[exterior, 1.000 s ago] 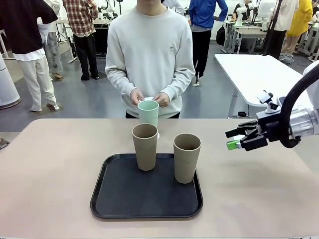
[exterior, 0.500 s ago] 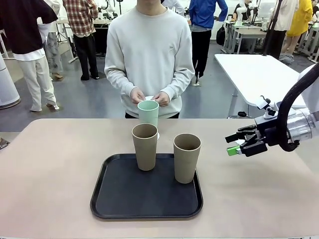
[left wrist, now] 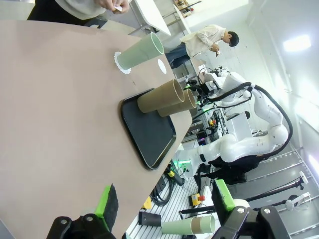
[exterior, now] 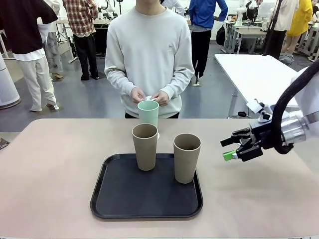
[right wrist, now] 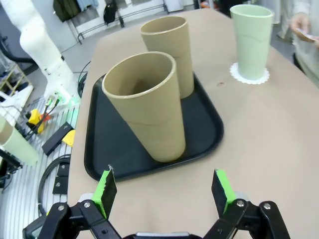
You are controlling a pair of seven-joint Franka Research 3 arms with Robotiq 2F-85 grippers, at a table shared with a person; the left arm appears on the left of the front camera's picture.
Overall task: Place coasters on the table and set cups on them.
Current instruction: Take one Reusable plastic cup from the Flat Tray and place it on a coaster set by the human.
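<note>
Two tan-brown tapered tumblers [exterior: 145,147] [exterior: 187,158] stand on the black rounded-square tray [exterior: 124,199] at frame centre, the pale mint tumbler [exterior: 148,112] on a white lacy doily [right wrist: 249,81] above, while left pincer [left wrist: 164,199] and right pincer [exterior: 228,149] gape empty.

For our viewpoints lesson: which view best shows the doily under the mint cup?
Right wrist view: the doily shows its scalloped edge around the mint cup. Left wrist shows it small; in front, a tan cup hides most.

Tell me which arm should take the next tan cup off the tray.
Right. The right gripper hangs open beside the tray, facing the nearer tan cup. The left gripper, also open, sits far back from the tray.
</note>
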